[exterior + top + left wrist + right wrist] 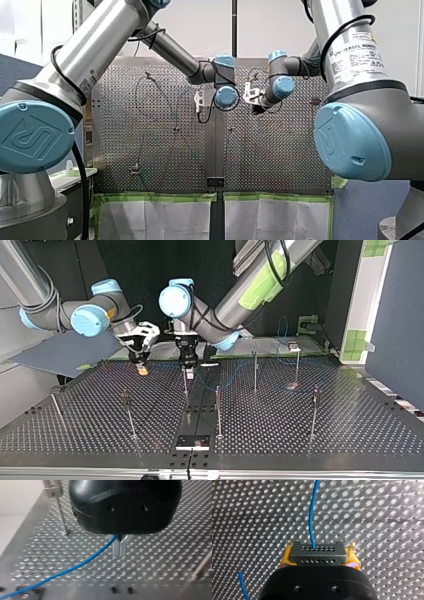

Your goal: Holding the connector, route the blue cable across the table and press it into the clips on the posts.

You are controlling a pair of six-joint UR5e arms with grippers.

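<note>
Right gripper is pinching the grey connector between its yellow pads, hovering close over the perforated table. The blue cable is leaving the connector's upper row of holes and running away across the table. Well away from the connector, my left gripper is holding its metal fingers pressed together on that cable, which is trailing off slack

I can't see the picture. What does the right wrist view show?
My right gripper clamps a dark grey connector with two rows of small holes between its yellow pads. A thin blue cable leaves the connector and runs ahead over the perforated metal table.
</note>
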